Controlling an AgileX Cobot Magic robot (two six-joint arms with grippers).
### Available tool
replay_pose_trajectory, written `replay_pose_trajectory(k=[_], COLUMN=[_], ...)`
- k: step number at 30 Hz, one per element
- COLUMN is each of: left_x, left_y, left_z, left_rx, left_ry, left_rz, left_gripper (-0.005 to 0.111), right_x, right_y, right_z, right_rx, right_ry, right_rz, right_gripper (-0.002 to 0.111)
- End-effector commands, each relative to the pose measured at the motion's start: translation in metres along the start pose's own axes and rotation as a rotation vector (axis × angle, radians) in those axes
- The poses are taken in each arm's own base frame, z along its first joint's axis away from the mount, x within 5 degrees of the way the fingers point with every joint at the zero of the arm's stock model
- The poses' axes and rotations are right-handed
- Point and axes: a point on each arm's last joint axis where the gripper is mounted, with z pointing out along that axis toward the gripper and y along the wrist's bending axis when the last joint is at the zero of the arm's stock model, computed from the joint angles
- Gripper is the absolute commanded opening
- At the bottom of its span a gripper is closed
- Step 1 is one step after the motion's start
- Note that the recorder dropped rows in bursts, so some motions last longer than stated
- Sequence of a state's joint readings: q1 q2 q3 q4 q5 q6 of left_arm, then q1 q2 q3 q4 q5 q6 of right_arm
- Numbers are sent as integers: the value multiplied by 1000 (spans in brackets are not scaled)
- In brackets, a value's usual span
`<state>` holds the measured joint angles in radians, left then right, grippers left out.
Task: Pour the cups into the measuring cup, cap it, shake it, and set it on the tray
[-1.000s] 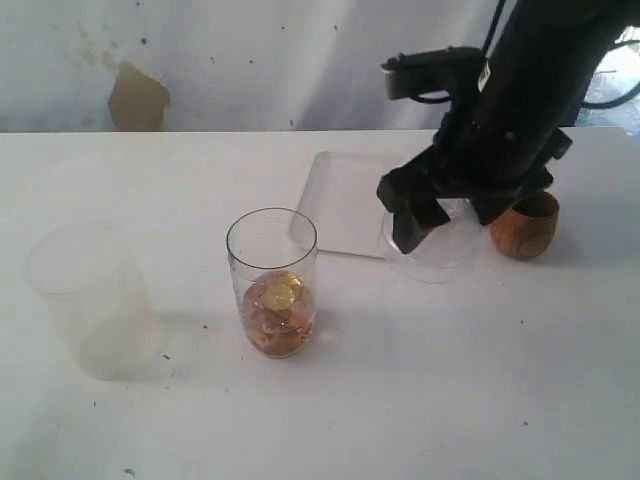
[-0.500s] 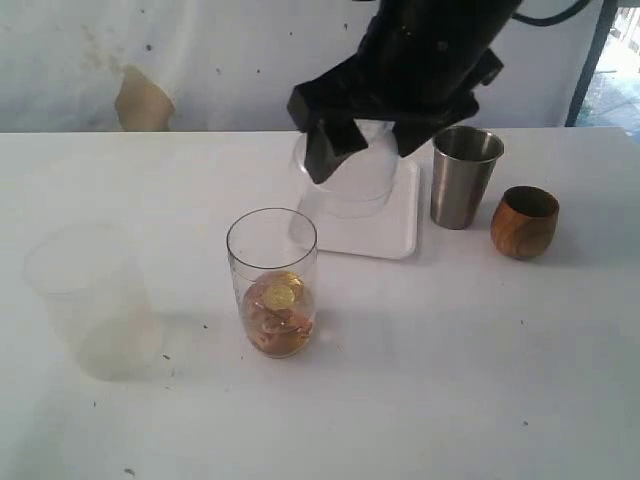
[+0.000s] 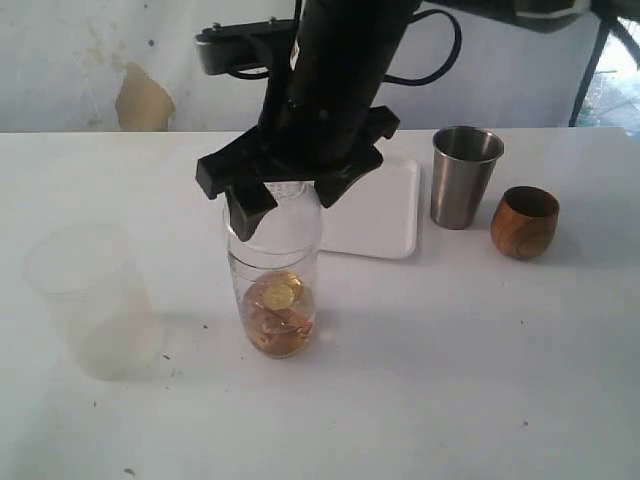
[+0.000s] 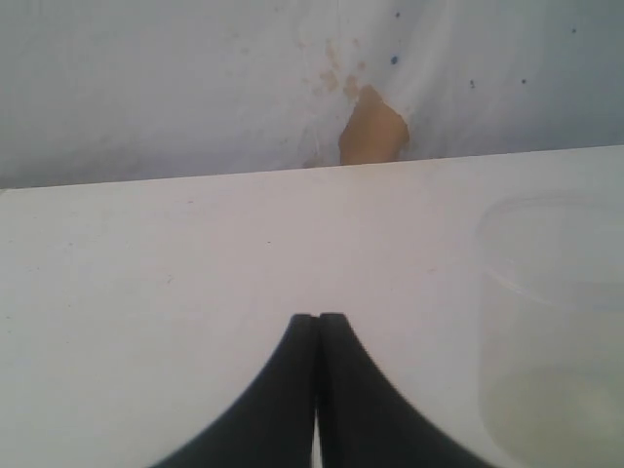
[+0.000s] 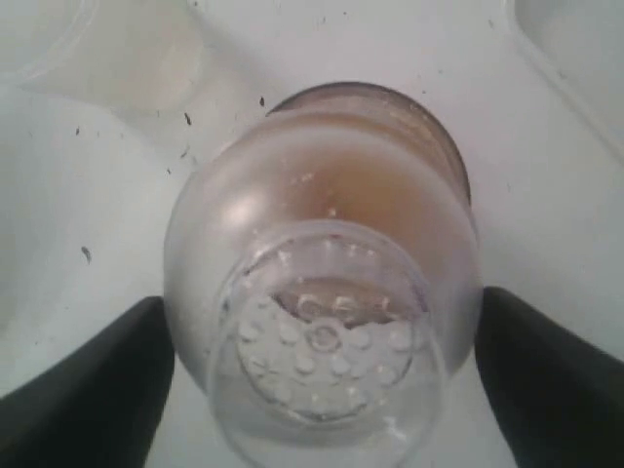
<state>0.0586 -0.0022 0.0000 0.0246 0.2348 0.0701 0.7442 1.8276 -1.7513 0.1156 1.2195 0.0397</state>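
Note:
The clear measuring cup [image 3: 273, 300] stands mid-table with brown and gold pieces in its bottom. Directly over its mouth is the clear dome cap [image 3: 283, 218], held by my right gripper [image 3: 283, 205], which reaches across from the right. In the right wrist view the cap [image 5: 322, 322] fills the gap between the black fingers [image 5: 88, 390], with the measuring cup [image 5: 390, 127] right below it. Whether the cap is seated on the rim I cannot tell. The steel tumbler [image 3: 465, 175] and wooden cup [image 3: 524, 222] stand upright at the right. My left gripper [image 4: 317, 318] is shut and holds nothing.
The white tray [image 3: 385, 215] lies behind the measuring cup, left of the tumbler. A wide frosted plastic cup [image 3: 90, 300] stands at the left, close to my left gripper in the left wrist view [image 4: 556, 322]. The wall behind has a brown patch [image 3: 140, 100].
My right gripper carried the cap from high above the table beside the wooden cup, up and leftward over the tray, and down onto the measuring cup's mouth. The tumbler came back into view.

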Motion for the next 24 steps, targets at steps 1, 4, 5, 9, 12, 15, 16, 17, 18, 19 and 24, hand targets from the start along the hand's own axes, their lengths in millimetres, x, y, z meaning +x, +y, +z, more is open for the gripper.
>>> replay_pose_trajectory(k=[1,4,5,9,12,15,16,17,18,19,24], left_x=[0,0,0,0,0,0,0,0,0,0,0], left_y=[0,0,0,0,0,0,0,0,0,0,0], left_z=[0,0,0,0,0,0,0,0,0,0,0], left_rx=[3,3,3,3,3,3,3,3,3,3,3], left_ry=[-1,-1,-1,-1,-1,-1,-1,-1,-1,-1,-1], left_rz=[-11,-11,-11,-11,-11,-11,-11,-11,-11,-11,-11], left_gripper=[0,0,0,0,0,0,0,0,0,0,0], right_x=[-7,-10,-11,-14,-14,-14,-14,-14,-14,-14,-14], right_y=[-1,-3,-3,-3,-3,-4,-4,-4,-4,-4,-4], right_z=[4,9,10,14,18,21,21,21,21,21,23], right_rx=[26,41,37,34,35,39,39,39,39,39,43], right_ry=[-6,-5,-4,1,10,16,16,16,16,16,21], right_rz=[-1,7,8,12,15,13,13,16,18,18,20], right_gripper=[0,0,0,0,0,0,0,0,0,0,0])
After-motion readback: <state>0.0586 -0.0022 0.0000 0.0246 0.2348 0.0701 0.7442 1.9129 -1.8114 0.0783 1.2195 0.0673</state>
